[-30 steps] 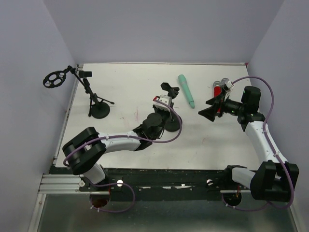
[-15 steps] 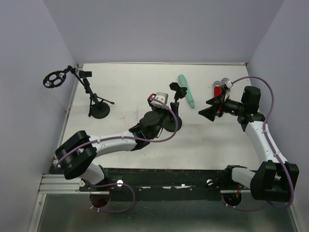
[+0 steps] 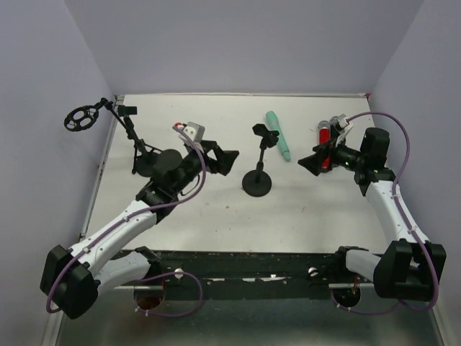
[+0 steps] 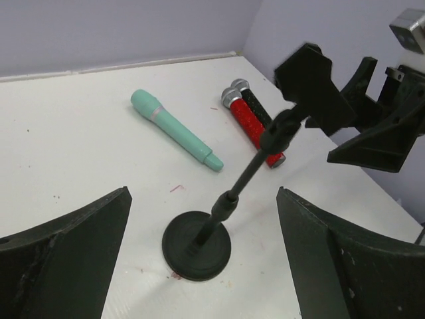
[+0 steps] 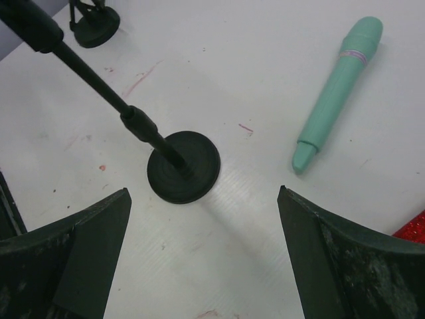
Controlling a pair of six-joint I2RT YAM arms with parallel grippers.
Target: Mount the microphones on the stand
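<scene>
- Left gripper (image 3: 227, 160) stands wide open and holds nothing; its two dark fingers point right, towards the small stand (image 3: 257, 183), and stay clear of it.
- The left arm runs from its base at the near left corner diagonally up over the table (image 3: 302, 216), with the wrist bent level above the left-centre of the surface.
- The right gripper (image 3: 310, 163) is also spread wide and empty. It points left and hovers beside the red microphone (image 3: 324, 134).
- The right arm rises along the right edge and folds at the elbow, so the forearm aims back towards the table's middle.
- The small stand is upright on its round base at mid-table, its rod tilted and its clip (image 3: 265, 132) empty.
- The mint-green microphone (image 3: 278, 137) lies flat just right of that clip, head towards the far wall.
- The red microphone and the black microphone (image 4: 255, 106) lie side by side, touching, near the right edge, their silver mesh heads at the far end.
- A second stand (image 3: 142, 153) is at the far left, with a ring mount (image 3: 81, 118) on its boom reaching past the table edge.
- A pale band circles the mint-green microphone below its head; any lettering there is too small to read.
</scene>
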